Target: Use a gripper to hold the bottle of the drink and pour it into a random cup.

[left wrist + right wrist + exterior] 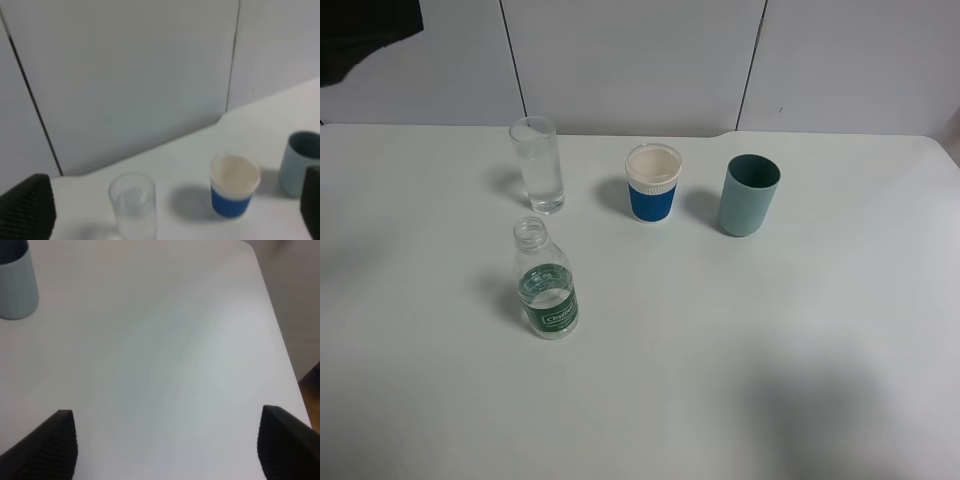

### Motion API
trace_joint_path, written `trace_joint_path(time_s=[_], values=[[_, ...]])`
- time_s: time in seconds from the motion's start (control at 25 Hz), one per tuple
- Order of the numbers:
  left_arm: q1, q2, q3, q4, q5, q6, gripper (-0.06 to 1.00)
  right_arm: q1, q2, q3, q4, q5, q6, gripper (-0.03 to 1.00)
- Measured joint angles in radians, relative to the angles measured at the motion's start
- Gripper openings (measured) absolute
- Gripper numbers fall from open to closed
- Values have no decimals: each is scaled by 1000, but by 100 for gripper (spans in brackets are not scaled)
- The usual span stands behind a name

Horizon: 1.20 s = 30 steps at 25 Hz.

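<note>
The capless bottle of the drink (pixel 546 281), clear with a green label, stands upright on the white table (pixel 740 330), left of centre. Behind it stands the tall clear glass cup (pixel 538 164), also seen in the left wrist view as the cup (pixel 133 205), with clear liquid inside. My left gripper (pixel 177 212) is open, its black fingers (pixel 27 210) wide apart at the frame's edges, nothing between them, facing the cups. My right gripper (pixel 167 445) is open over bare table, its fingers (pixel 47 447) spread wide. Part of my left gripper shows at the top left corner of the exterior view; my right gripper does not show there.
A blue-and-white cup (pixel 653 182) and a teal-green cup (pixel 749 194) stand in a row to the right of the glass; the blue-and-white cup (pixel 234 186) and teal-green cup (pixel 300 162) also show in the left wrist view. A white panelled wall (pixel 640 60) backs the table. The table's right edge (pixel 282 340) is near my right gripper.
</note>
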Motion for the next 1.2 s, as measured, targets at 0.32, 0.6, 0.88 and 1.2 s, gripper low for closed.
trace_joint_path(time_s=[0.32,0.6,0.88,1.2], values=[[0,-248,-10,56,301,-8,99,0,0,0,0,0,0,74],[0,-425,-10,198,472,-168,99,0,0,0,0,0,0,74],[0,-572,66,251,495,-219,99,0,0,0,0,0,0,74],[1,-624,132,235,490,-300,99,0,0,0,0,0,0,74]])
